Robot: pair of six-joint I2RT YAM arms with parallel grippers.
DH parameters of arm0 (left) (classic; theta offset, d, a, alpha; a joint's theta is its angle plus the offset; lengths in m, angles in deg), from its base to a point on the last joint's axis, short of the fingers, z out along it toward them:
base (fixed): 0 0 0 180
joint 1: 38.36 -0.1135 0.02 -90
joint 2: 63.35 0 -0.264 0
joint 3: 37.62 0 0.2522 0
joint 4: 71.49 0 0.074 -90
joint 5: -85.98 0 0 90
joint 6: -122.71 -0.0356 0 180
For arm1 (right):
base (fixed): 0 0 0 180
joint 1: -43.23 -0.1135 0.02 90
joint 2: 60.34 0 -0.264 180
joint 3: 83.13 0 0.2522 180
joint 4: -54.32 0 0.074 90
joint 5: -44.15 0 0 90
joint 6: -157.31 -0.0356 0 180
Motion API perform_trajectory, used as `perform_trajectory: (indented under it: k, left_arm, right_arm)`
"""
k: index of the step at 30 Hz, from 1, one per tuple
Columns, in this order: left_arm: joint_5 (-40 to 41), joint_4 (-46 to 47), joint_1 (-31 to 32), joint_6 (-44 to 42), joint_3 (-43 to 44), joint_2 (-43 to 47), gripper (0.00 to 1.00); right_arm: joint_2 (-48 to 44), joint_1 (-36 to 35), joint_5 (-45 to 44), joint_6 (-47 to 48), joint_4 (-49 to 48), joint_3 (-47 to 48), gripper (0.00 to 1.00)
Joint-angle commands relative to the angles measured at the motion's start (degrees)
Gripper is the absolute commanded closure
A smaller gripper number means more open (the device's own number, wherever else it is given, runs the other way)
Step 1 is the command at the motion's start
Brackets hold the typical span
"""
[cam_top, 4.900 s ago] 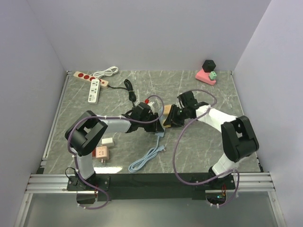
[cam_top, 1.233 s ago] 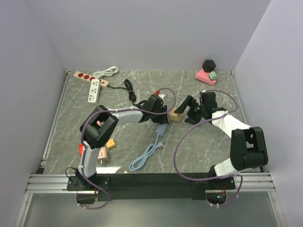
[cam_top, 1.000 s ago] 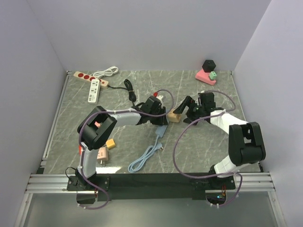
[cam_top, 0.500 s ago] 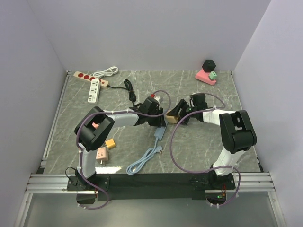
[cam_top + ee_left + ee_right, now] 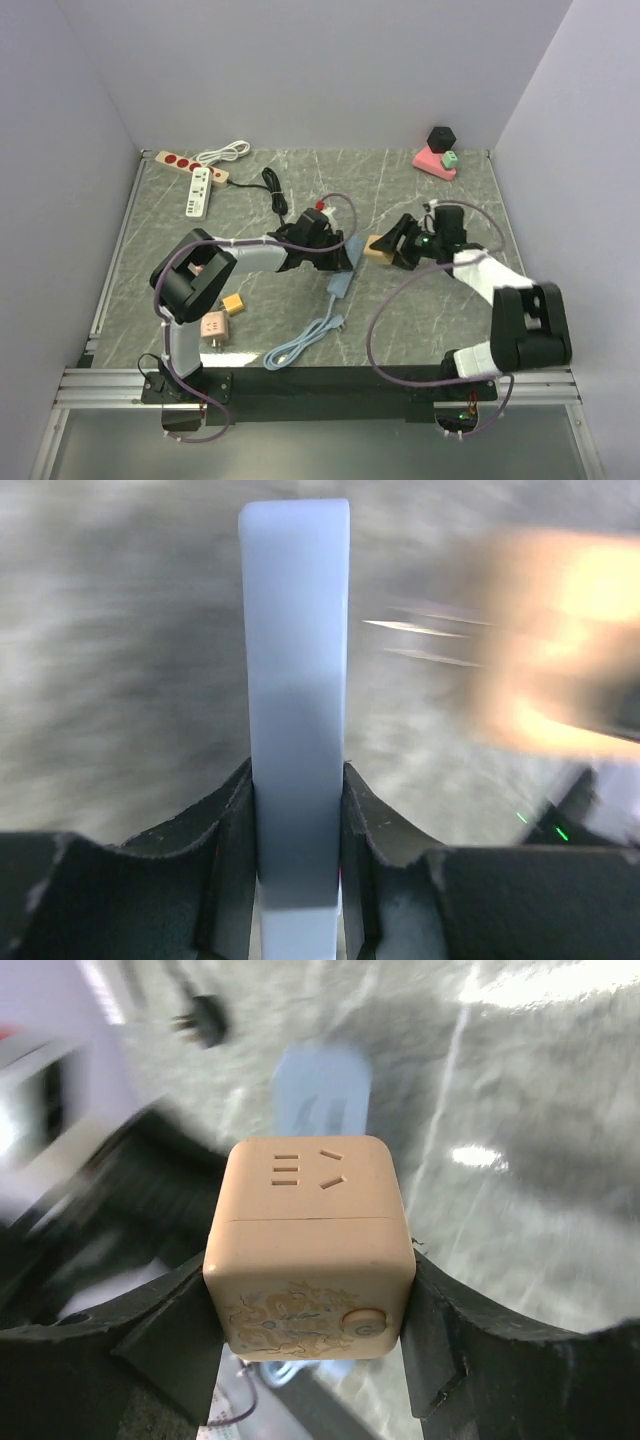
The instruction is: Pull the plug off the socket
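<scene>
Plug (image 5: 295,730) has now come free of socket strip.

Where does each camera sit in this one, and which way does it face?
Top external: above and behind the arm bases, looking down on the table; both arms show whole.
Left wrist: on the left arm, looking along its jaws, which clamp the blue socket strip.
Right wrist: on the right arm, looking along its jaws, which grip the tan plug cube.
Shared: both wrist views show strip and cube, separated; the left's cube is blurred.
</scene>
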Motion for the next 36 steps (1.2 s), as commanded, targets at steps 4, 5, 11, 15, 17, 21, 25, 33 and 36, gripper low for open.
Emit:
perform_trajectory:
  k: [4,5,11,15,17,21,25,33,36]
  left_arm:
    - [9.9,-5.1,-6.8,1.2,-3.5,0.4,1.00]
    - [10.1,-5.1,-6.9,1.1,-3.4,0.5,1.00]
    - [10.5,-7.3,-9.9,1.7,-1.3,6.9,1.00]
    - [5.4,-7.9,-19.5,3.6,3.6,13.0,1.00]
    - [4.7,-9.3,-25.7,3.5,9.3,14.5,1.00]
    - [1.5,-12.8,-36.5,3.6,21.9,8.6,1.00]
    - [-2.5,-11.1,-46.4,5.8,34.6,-4.2,1.00]
    - [-6.7,-3.6,-54.3,15.3,43.6,-20.3,0.99]
    - [-6.9,-5.1,-54.7,15.3,45.6,-22.2,0.99]
  right_arm:
    - [-14.9,2.9,7.4,1.0,6.9,-0.2,1.00]
    - [-15.6,3.2,7.1,1.6,8.4,1.0,1.00]
    - [-21.0,3.4,6.7,2.4,13.2,2.5,1.00]
    - [-23.5,3.3,6.1,4.4,16.0,2.6,1.00]
    - [-24.1,3.3,5.8,5.3,17.5,2.6,1.00]
    - [-24.4,3.3,6.5,5.0,17.2,2.2,1.00]
    - [-24.0,2.6,6.8,4.7,17.3,2.8,1.00]
    - [-20.1,-10.0,1.7,3.2,16.9,6.5,1.00]
    - [-16.5,-16.3,-0.9,2.1,15.5,8.0,1.00]
